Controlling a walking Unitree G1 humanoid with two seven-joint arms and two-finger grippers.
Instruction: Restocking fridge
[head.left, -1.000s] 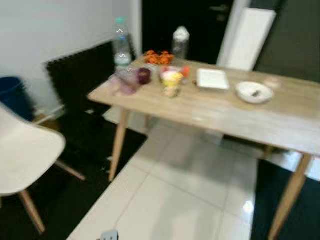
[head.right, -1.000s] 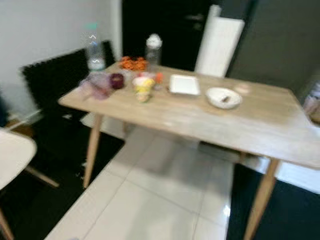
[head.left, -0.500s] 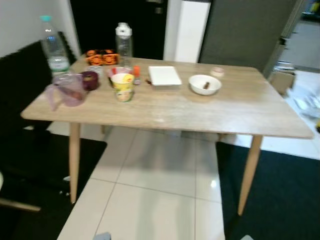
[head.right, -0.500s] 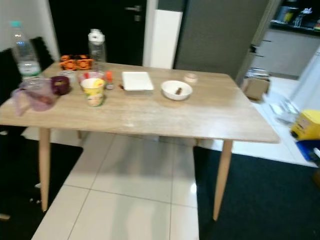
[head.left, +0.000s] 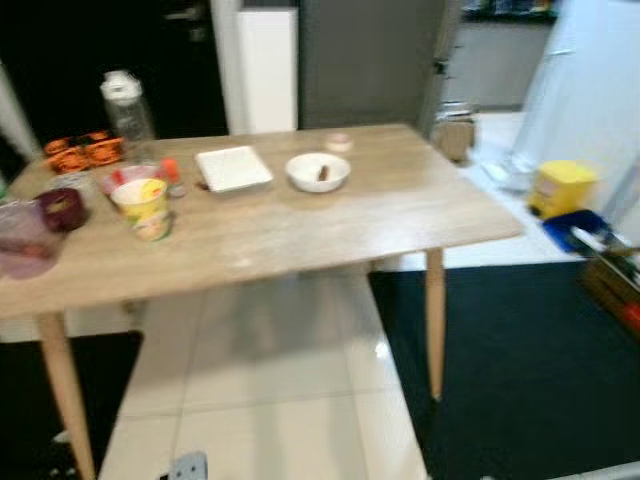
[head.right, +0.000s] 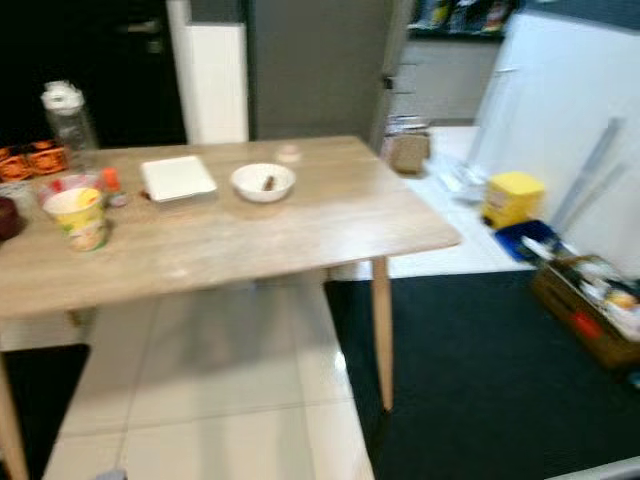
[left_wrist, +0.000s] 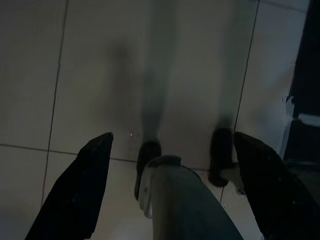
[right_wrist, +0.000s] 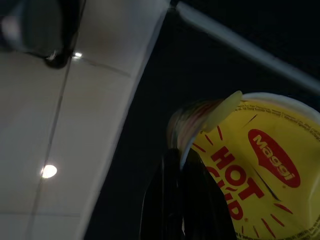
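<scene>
In the right wrist view my right gripper (right_wrist: 179, 197) is shut on the rim and lid flap of a yellow Maggi Hot Cup noodle cup (right_wrist: 260, 170), held low over dark rug and white tile. My left gripper (left_wrist: 172, 185) hangs open above the floor tiles, its fingers (left_wrist: 82, 192) wide apart and nothing between them. A tall white appliance (head.right: 565, 120) stands at the far right. On the wooden table (head.left: 300, 235) there are a second yellow noodle cup (head.left: 146, 207), a white bowl (head.left: 318, 171), a white plate (head.left: 233, 167) and a clear bottle (head.left: 124, 103).
Orange items (head.left: 82, 152), a dark red cup (head.left: 60, 208) and a purple jug (head.left: 22, 240) crowd the table's left end. A black rug (head.left: 520, 370) lies right of the white tiles (head.left: 250, 400). A yellow box (head.left: 562, 187), a blue tray (head.left: 580, 228) and a crate (head.right: 590, 310) sit near the appliance.
The camera has swung to the right: the table slid left in the picture, the white chair and tall water bottle left the view, and the white appliance and floor clutter came in.
</scene>
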